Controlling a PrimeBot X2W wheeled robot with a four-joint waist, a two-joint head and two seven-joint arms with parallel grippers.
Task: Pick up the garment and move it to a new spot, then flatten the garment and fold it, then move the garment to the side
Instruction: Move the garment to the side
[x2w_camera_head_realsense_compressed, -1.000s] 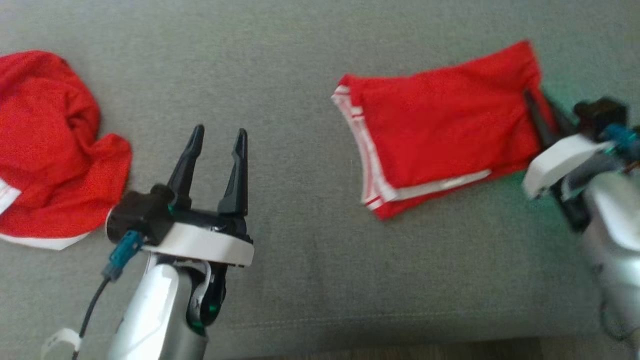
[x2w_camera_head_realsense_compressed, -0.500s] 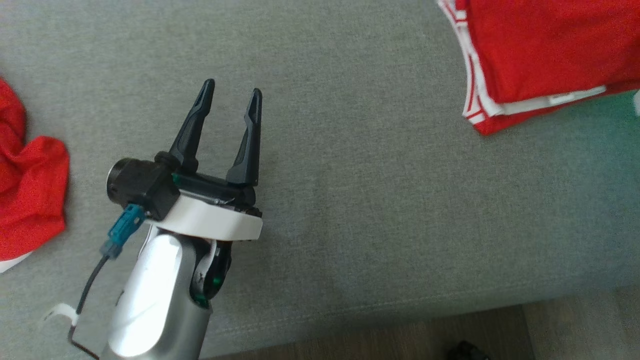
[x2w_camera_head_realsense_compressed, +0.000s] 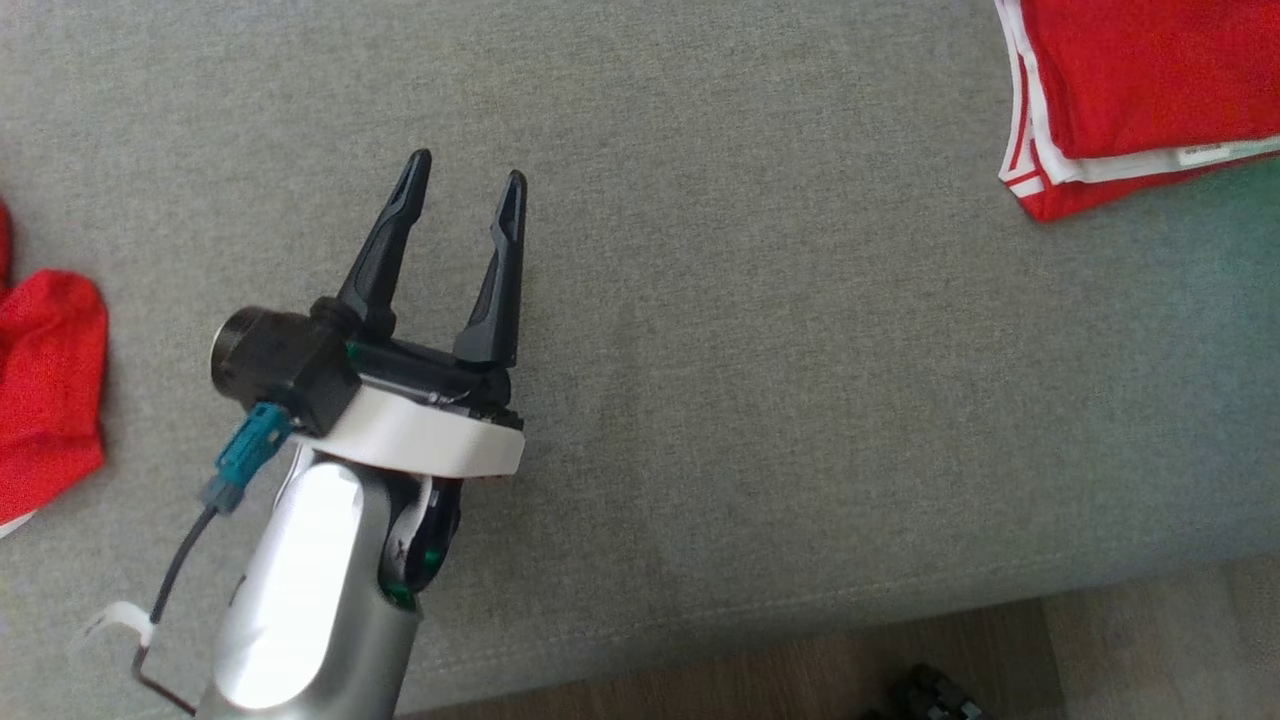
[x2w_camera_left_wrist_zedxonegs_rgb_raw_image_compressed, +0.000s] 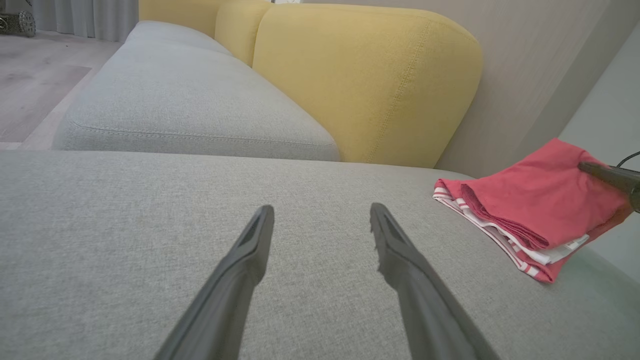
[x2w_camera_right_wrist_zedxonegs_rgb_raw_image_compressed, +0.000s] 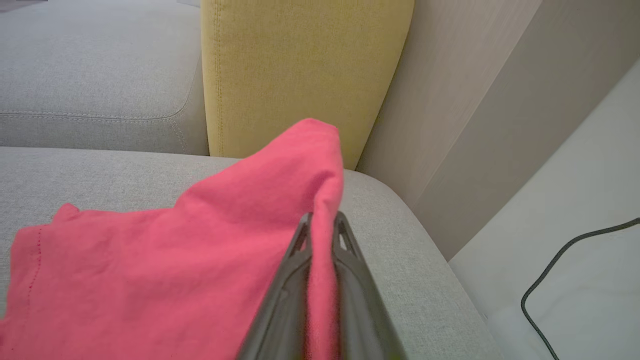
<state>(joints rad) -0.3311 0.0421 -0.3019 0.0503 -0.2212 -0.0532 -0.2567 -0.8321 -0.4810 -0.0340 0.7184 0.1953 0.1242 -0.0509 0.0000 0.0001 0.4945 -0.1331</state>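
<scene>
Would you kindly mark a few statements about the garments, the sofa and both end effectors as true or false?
1. The right end effector is shut on an edge of the folded red garment. True.
2. The left end effector grips a corner of that garment. False: it is open and empty above the gray seat cushion.
3. The folded garment has white trim. True.
4. The back cushion behind it is blue. False: it is yellow.
5. A second red cloth lies on the seat cushion at the robot's left. True.
</scene>
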